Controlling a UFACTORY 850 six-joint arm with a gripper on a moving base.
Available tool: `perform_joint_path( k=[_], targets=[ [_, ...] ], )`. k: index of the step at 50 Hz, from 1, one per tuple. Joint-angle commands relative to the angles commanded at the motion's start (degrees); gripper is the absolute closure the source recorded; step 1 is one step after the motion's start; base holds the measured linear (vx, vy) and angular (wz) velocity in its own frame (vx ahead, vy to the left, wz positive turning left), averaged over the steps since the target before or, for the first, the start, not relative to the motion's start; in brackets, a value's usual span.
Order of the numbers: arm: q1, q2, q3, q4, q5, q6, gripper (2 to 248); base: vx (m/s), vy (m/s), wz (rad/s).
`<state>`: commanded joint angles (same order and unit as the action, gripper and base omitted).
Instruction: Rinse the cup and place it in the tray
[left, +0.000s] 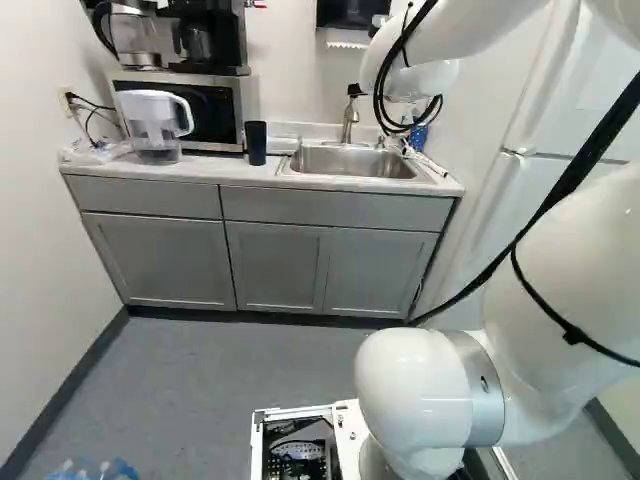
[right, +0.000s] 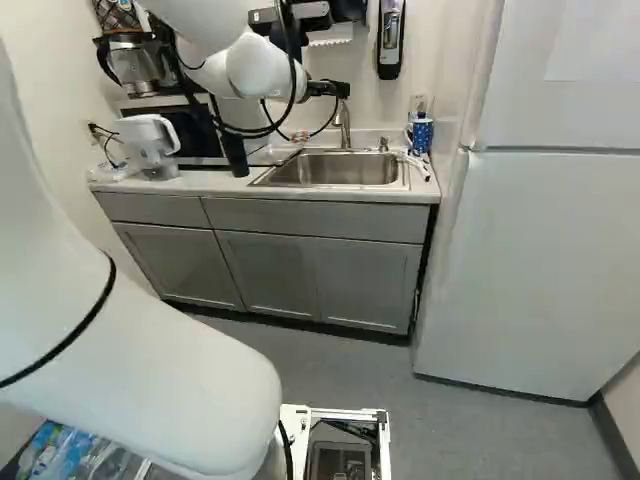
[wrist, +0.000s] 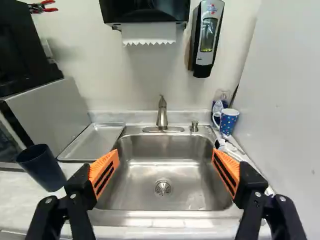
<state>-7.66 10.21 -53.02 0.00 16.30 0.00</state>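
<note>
Gripper (wrist: 165, 154) wide, nothing between fingers, facing sink (wrist: 137, 192). Dark cup (wrist: 41, 167) upright on counter (wrist: 25, 201), outside left finger, near tray (wrist: 95, 142); reach likely needs leftward shift.

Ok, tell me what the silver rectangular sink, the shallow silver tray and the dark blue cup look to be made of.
Sink: likely brushed stainless steel, by its grey sheen and soft, smeared reflections.
Tray: metal too, satin, with a dull sheen; steel or aluminium, unclear.
Cup: probably plastic, opaque and smooth with little shine, though coated metal is possible.
</note>
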Motion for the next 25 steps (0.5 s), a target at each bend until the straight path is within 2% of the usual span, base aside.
perform_joint_path(
  k=[11, 25],
  targets=[
    [0.0, 0.0, 0.0, 0.0, 0.0, 0.0, 3, 0.083, -0.086, 0.0],
    [0.0, 0.0, 0.0, 0.0, 0.0, 0.0, 3, 0.08, -0.051, -0.009]
  ],
)
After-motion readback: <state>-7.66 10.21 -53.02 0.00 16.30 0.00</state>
